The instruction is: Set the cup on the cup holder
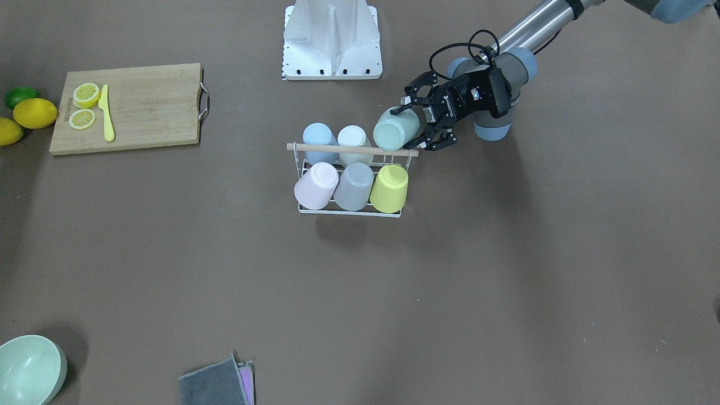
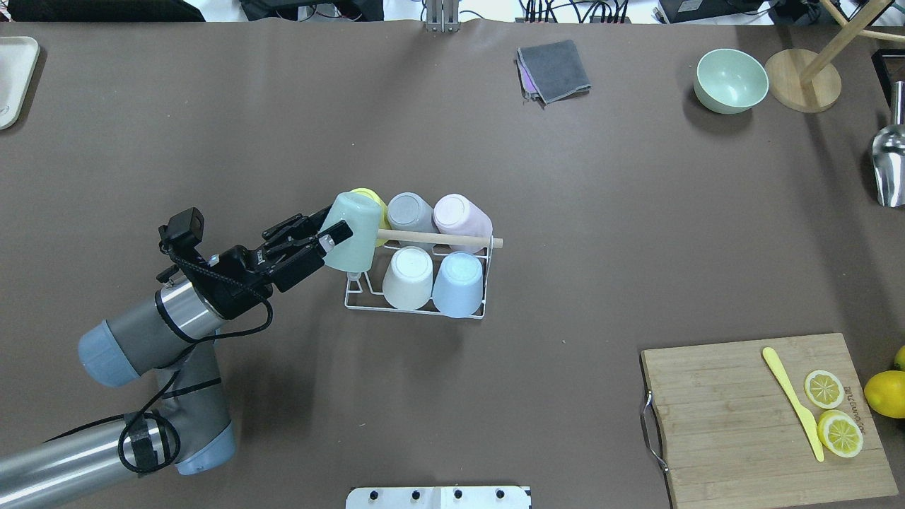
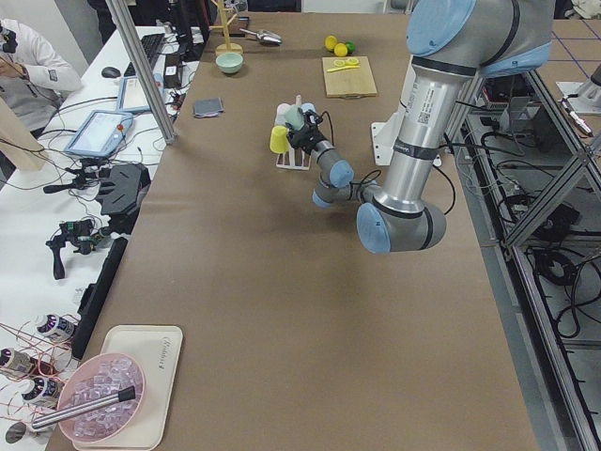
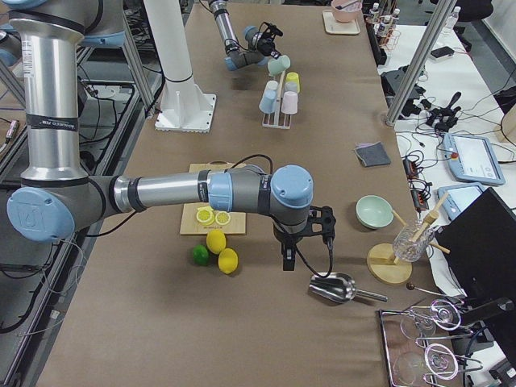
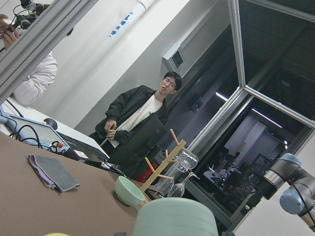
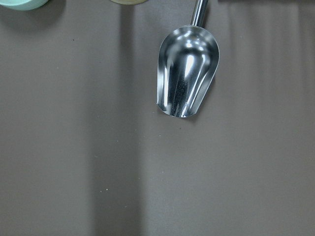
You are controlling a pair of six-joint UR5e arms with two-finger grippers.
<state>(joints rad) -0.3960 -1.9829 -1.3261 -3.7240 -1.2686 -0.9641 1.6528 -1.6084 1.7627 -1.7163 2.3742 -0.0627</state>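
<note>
Left hand (image 1: 416, 125) pinching the mint cup (image 1: 394, 130), tilted over the cup holder's (image 1: 349, 211) free prong (image 2: 355, 281); should turn mouth down, clear the wooden rod (image 1: 315, 147), lower straight.

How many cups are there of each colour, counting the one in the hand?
mint green cup: 1, gripped by the left hand
yellow cup: 1
grey cup: 1
pink cup: 1
white cup: 1
blue cup: 1
Total: 6 cups
</note>
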